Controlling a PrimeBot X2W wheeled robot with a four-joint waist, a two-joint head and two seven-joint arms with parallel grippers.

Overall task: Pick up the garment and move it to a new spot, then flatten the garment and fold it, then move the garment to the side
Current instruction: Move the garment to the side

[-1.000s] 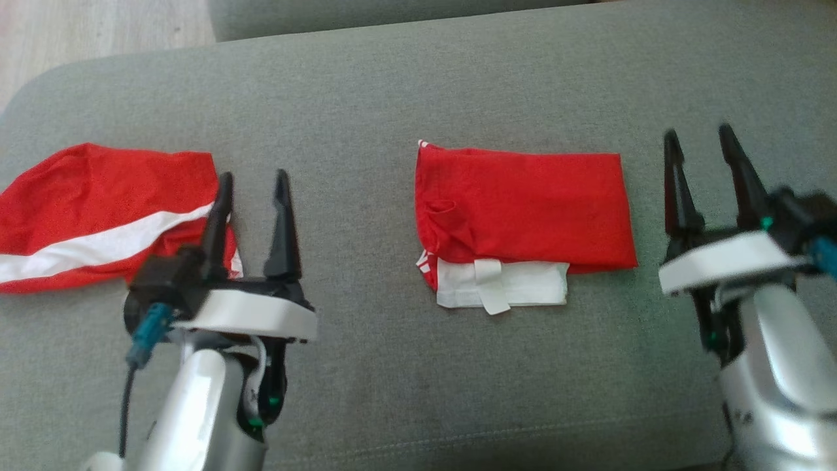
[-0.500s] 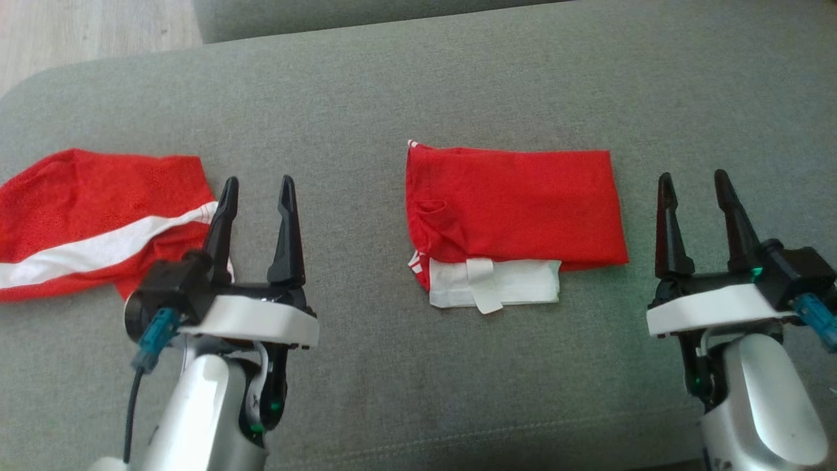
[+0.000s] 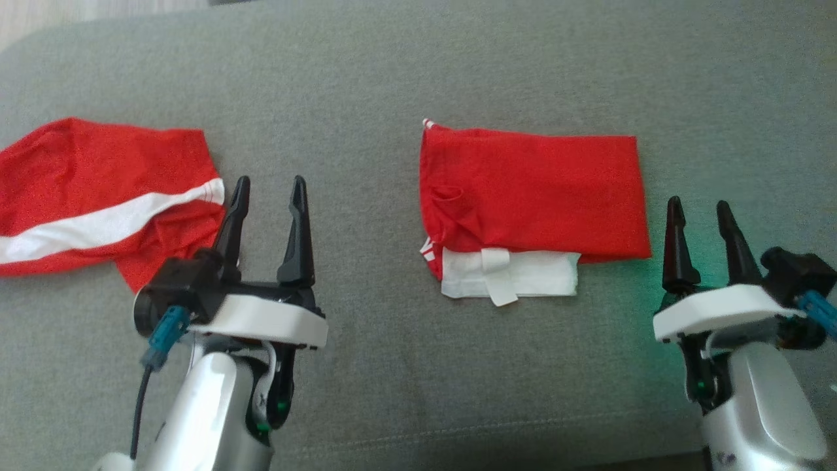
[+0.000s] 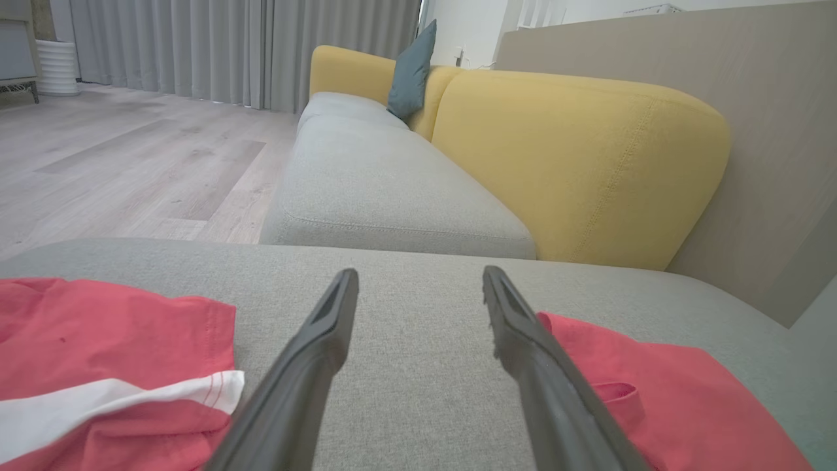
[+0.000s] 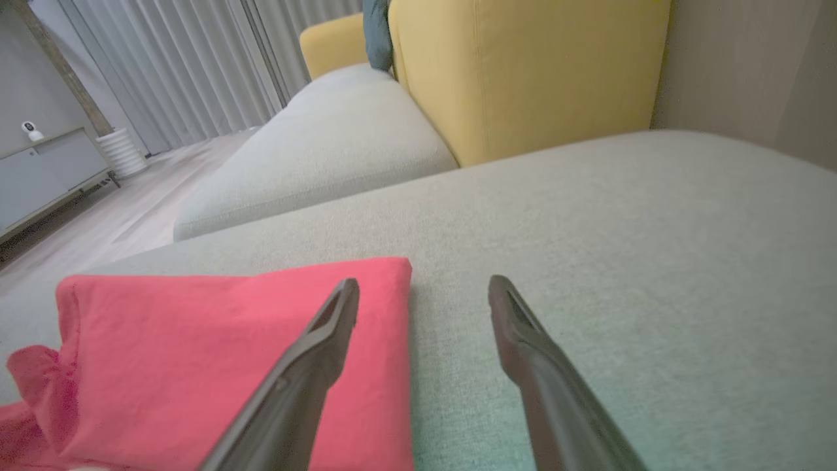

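Right end effector (image 3: 698, 203) lower, beside garment (image 3: 533, 190)

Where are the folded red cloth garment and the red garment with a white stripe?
folded red garment (image 3: 536, 190): head view, centre of top layer.
red garment with a white stripe (image 3: 98, 163): head view, red cloth above stripe.

Black left pincer (image 3: 271, 180) and right pincer (image 3: 698, 201) cap silver forearms (image 3: 196, 405).
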